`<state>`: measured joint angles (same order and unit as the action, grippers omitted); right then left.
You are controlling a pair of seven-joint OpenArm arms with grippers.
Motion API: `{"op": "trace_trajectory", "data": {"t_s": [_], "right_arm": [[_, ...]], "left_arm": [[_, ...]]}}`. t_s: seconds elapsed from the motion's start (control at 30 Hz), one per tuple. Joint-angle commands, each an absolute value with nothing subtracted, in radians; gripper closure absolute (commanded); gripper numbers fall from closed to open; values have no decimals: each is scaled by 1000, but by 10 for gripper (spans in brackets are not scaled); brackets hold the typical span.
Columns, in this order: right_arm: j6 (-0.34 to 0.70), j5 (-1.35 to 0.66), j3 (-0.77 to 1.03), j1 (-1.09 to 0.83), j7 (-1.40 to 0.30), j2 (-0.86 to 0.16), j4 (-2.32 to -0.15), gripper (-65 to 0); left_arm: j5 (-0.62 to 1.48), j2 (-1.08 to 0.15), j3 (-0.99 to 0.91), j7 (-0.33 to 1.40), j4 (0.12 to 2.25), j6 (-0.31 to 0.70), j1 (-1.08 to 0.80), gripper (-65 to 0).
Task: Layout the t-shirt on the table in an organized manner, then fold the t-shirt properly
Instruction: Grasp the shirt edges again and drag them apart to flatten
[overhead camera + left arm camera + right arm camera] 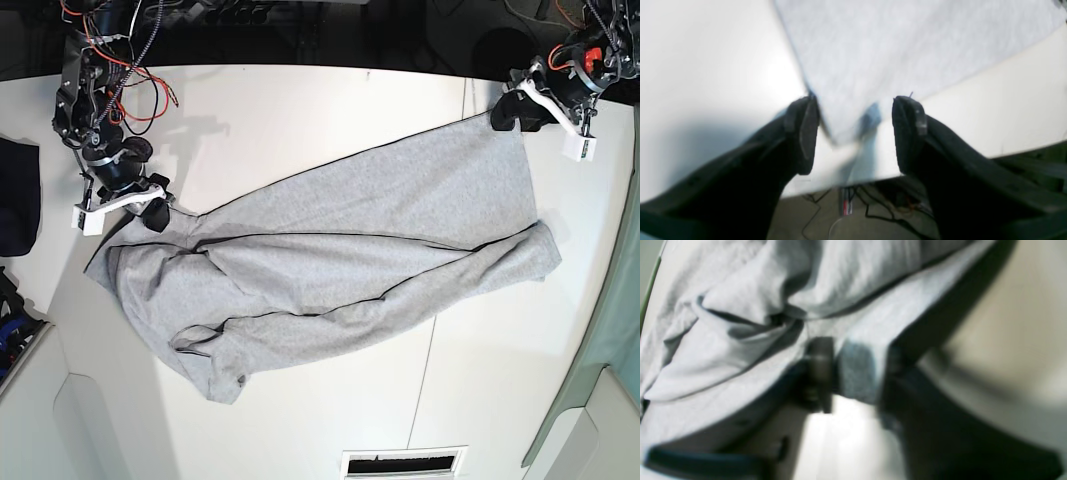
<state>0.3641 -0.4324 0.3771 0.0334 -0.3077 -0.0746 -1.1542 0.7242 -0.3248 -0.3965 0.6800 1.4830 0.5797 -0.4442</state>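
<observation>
— Where is the t-shirt [350, 260]?

— It lies on the white desk [300, 110], spread slantwise from the far corner on one side down to the near edge on the other. It is not flat. Long folds run across the middle, and one end is bunched up.

— What is the left pincer [855, 133] doing?

— It is at the far corner of the desk, right at a corner of the shirt. Its two black fingers [806, 133] stand wide apart. In the left wrist view the grey cloth corner lies between them, with bare desk on both sides. Nothing is pinched there.

— And the right pincer [853, 373]?

— It is at the other end of the shirt, by the bunched part. In the right wrist view a grey strip of the shirt's edge sits between its fingers, and they are closing on it. That picture is blurry, but the cloth is not gripped yet.

— Anything else around?

— A dark navy cloth [18, 195] lies at the desk's edge, well apart from the shirt. Red and black wires [140, 80] hang over the desk near the right arm.
</observation>
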Motion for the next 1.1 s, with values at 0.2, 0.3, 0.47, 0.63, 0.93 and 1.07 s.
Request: {"op": "trace_trajectory", "data": {"t_s": [0.2,0.3,0.47,0.63,0.93,1.07], "right_arm": [[376,-424,377,52,-287,-81,-1163,0],[480,-428,383,67,-289,-95,-1174,0],[541,-549,418,69,-392,-137,-1325,0],[540,-606,437,115,-451,-191,-1509,0],[551,-686,445,187,-640,-272,-1521,0],[558,-757,488,62,-719,-271,-1570,0]], "left_arm": [[625,-327,-339,636,1470,554,-431,-122],[608,-330,-345,576,1489,581,-430,0],[637,-354,-492,583,1635,580,-429,0],[740,-506,-570,618,1709,579,-382,0],[809,-663,-571,762,1708,593,-308,0],[926,-648,-581,828,1752,693,-423,0]]}}
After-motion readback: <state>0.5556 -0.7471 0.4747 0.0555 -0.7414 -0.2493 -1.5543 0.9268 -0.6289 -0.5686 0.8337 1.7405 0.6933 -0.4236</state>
